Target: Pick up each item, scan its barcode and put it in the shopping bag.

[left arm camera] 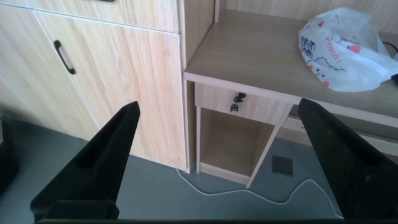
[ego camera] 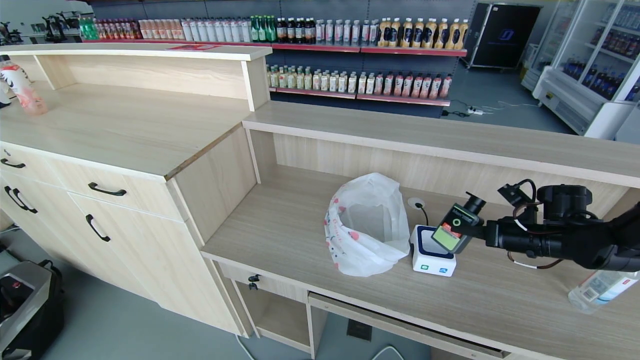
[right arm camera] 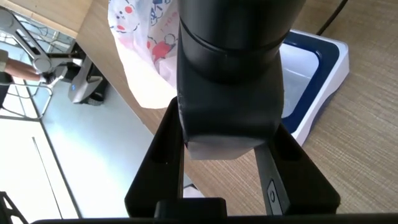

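My right gripper point(ego camera: 477, 232) is shut on a dark bottle point(ego camera: 457, 227) with a black cap and a green label, held tilted just above the white and blue scanner point(ego camera: 434, 255). In the right wrist view the bottle point(right arm camera: 230, 74) sits between the fingers of the right gripper point(right arm camera: 227, 155), with the scanner point(right arm camera: 317, 68) under it. The white shopping bag point(ego camera: 367, 225) stands open beside the scanner on the lower counter. My left gripper point(left arm camera: 217, 168) is open and holds nothing. It is held high in front of the counter, with the bag point(left arm camera: 345, 50) farther off.
A clear bottle point(ego camera: 600, 290) lies at the counter's right end under my right arm. A pink bottle point(ego camera: 22, 85) stands on the raised counter point(ego camera: 125, 125) at far left. The lower counter has a back wall point(ego camera: 400, 165) and a drawer point(left arm camera: 239, 102) below.
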Controlling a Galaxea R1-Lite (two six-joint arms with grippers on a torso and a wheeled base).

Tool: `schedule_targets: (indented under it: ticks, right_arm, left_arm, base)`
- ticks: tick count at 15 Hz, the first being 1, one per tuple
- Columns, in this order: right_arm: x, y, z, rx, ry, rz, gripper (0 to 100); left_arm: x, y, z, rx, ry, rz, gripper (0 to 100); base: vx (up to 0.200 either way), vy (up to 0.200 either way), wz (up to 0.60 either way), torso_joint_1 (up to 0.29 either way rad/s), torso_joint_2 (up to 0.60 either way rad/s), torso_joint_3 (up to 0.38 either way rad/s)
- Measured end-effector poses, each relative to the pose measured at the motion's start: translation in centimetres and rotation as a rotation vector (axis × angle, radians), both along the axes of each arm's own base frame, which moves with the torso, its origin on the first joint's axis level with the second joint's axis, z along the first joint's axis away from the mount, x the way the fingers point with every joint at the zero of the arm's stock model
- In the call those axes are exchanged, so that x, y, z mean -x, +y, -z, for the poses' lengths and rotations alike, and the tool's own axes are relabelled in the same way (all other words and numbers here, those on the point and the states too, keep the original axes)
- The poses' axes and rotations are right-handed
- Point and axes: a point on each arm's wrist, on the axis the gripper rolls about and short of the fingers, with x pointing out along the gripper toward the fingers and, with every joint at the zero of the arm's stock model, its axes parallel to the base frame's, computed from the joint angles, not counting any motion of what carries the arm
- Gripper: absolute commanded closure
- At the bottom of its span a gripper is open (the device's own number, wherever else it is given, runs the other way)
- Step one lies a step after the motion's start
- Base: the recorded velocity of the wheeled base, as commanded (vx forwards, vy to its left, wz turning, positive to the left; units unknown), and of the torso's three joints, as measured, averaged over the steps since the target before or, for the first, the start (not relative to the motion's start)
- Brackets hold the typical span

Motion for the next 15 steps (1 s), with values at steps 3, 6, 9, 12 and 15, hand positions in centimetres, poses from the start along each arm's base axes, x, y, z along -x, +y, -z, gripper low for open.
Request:
schedule_targets:
  ticks: [3,6,9,12,15]
  right_arm:
    - [-0.1,0.0,0.4,0.015,0.009,0.016,100]
    - [-0.1,-0.2,0.8,0.015,0.020,0.023,100]
    - [-0.3,-0.2,0.7,0.016,0.015,0.024,100]
    - [0.0,0.0,0.0,0.048,-0.023,0.013,100]
    - [2.6,-0.4,-2.2,0.331,-0.198,0.017,100]
  left_arm:
    - [0.0,0.0,0.0,0.000,0.000,0.000,0]
    - [0.0,0.0,0.0,0.000,0.000,0.000,0]
    - [0.0,0.0,0.0,0.000,0.000,0.000,0]
    - [0.0,0.0,0.0,0.000,0.000,0.000,0]
    - [0.0,0.0,0.0,0.000,0.000,0.000,0]
  base:
    - [0.000,0.000,0.00,0.000,0.00,0.000]
    - [0.000,0.000,0.00,0.000,0.00,0.000]
    - [0.000,0.000,0.00,0.000,0.00,0.000]
    - [0.000,0.000,0.00,0.000,0.00,0.000]
    - [0.000,0.000,0.00,0.000,0.00,0.000]
